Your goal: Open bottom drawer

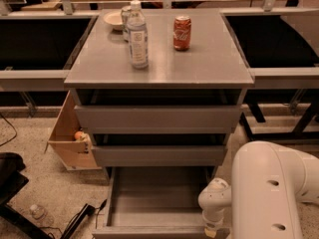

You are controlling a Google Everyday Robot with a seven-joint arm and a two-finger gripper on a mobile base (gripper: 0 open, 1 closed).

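Gaping bottom drawer [154,195], gripper [212,230] at front-right corner

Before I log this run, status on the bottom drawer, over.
Gripper low at front right corner of bottom drawer. Drawer well out, inside showing. Nothing seen blocking it.

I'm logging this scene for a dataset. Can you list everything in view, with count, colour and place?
bottom drawer: one, grey, pulled out at the foot of the cabinet
upper drawers: two, grey, stacked above it
cabinet top: one, grey, centre of view
water bottle: one, clear, upright on the cabinet top, left of middle
soda can: one, red, upright to the right of the water bottle
bowl: one, white, back left of the cabinet top
cardboard box: one, brown, on the floor left of the cabinet
small bottle: one, clear, lying on the floor, lower left
arm: one, white, lower right
gripper: one, pale, at the bottom drawer's front right corner
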